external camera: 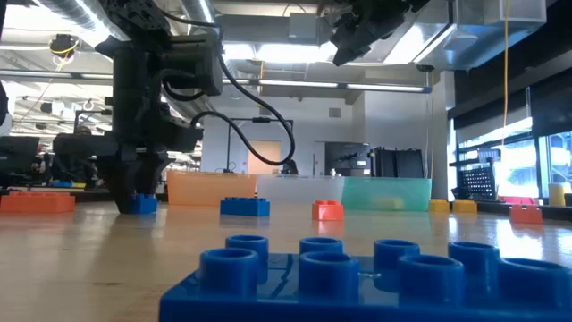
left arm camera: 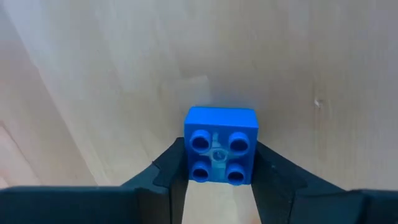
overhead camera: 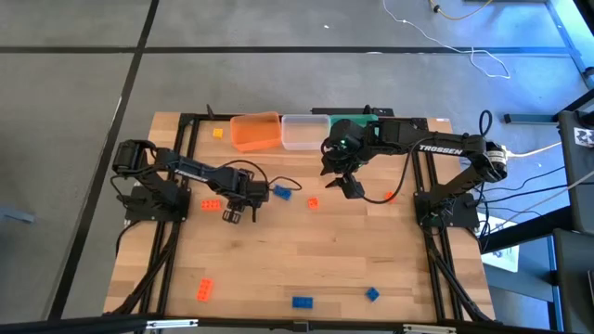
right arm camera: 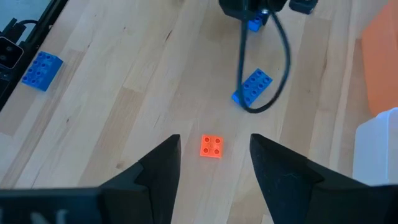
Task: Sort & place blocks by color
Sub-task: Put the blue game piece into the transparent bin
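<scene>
A small blue four-stud block (left arm camera: 221, 152) sits on the wooden table (overhead camera: 306, 250) left of centre, with my left gripper (left arm camera: 219, 186) pointing down and shut on it; the low view shows the block (external camera: 141, 204) at the table under the fingers. My right gripper (right arm camera: 214, 168) hangs open, high above a tiny orange block (right arm camera: 212, 147) near the table's middle, touching nothing. A longer blue block (overhead camera: 281, 192) lies between the two grippers. Other orange (overhead camera: 210, 204) and blue (overhead camera: 302, 301) blocks lie scattered about. My left gripper pinches the blue block between its two fingers, one on each of two opposite side walls (left arm camera: 186, 163). The fingers come from above, pointing down. The block stands studs up, and in the low view its underside (external camera: 141, 211) rests on the table.
Orange (overhead camera: 255, 131), clear (overhead camera: 305, 132) and green (overhead camera: 357, 125) tubs stand in a row at the far edge, with a yellow block (overhead camera: 218, 133) to their left. More blocks lie at the near edge (overhead camera: 203, 289), (overhead camera: 371, 294). Bare wood lies in the middle.
</scene>
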`<state>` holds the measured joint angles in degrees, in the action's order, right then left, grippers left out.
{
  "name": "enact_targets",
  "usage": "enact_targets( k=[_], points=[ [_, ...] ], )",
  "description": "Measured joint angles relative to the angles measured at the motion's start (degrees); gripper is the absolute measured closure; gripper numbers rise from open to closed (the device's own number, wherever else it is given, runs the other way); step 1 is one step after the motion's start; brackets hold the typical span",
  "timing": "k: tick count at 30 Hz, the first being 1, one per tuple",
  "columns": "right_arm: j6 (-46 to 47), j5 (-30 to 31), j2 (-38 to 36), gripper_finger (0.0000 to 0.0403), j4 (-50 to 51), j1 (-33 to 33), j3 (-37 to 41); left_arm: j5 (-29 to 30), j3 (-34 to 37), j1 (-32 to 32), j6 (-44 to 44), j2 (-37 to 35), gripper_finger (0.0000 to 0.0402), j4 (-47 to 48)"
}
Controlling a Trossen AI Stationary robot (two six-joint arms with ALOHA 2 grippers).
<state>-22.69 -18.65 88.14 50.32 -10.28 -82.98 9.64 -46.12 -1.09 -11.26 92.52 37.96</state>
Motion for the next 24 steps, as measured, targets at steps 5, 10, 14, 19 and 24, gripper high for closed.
enact_targets(
  k=[5, 10, 14, 19, 24],
  points=[
    [0.0, 0.0, 0.0, 0.0208, 0.0, 0.0, 0.0, -1.4, 0.2, -2.0, 10.7, -2.4, 0.0273, -2.2],
    [0.3, 0.0, 0.0, 0.0208, 0.0, 0.0, 0.0, -3.2, 0.1, -4.3, 17.4, -6.8, 0.0273, -3.9],
    [2.7, 0.3, 0.0, 0.0208, -0.5, -0.3, 0.0, -4.7, -0.2, -6.4, 20.1, -11.2, 0.0273, -4.7],
    [9.0, 8.0, 0.0, 0.0208, -1.3, -0.4, 0.0, -5.0, -4.1, -9.8, 21.5, -15.7, 0.0273, -4.5],
    [15.3, 18.2, 0.0, 0.0208, -2.0, -0.5, 0.0, -4.9, -11.1, -14.4, 21.3, -17.5, 0.0273, -3.7]
  ],
)
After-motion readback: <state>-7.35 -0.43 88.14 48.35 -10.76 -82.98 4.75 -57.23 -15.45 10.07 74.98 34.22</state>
